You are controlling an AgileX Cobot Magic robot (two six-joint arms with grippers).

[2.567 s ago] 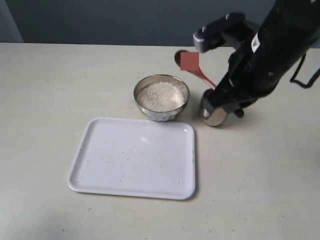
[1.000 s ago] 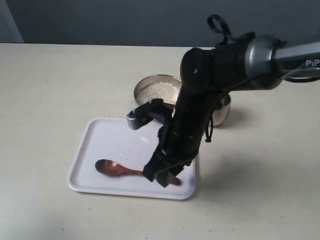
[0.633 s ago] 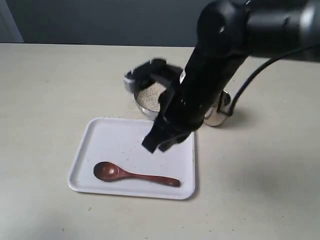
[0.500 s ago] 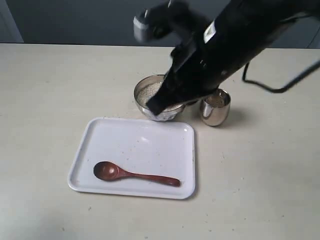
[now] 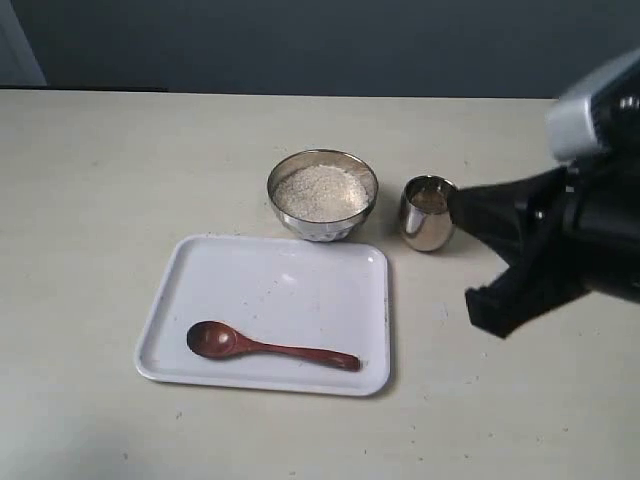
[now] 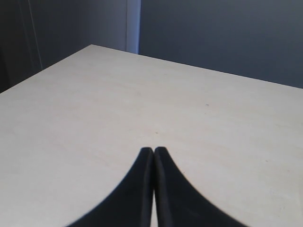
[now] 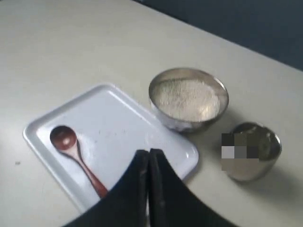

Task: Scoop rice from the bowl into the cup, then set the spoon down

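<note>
Right wrist view: my right gripper (image 7: pixel 148 152) is hanging pinched together, gripping nothing, spoon (image 7: pixel 80 161) lying flat inside the tray (image 7: pixel 118 127).

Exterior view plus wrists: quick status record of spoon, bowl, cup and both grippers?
spoon: lies flat on the white tray, along its near edge, ungripped
bowl: behind the tray, holds rice
cup: upright, right of the bowl, apart from it; contents unclear
left gripper: shut, empty, over bare table
right gripper: shut, empty
</note>
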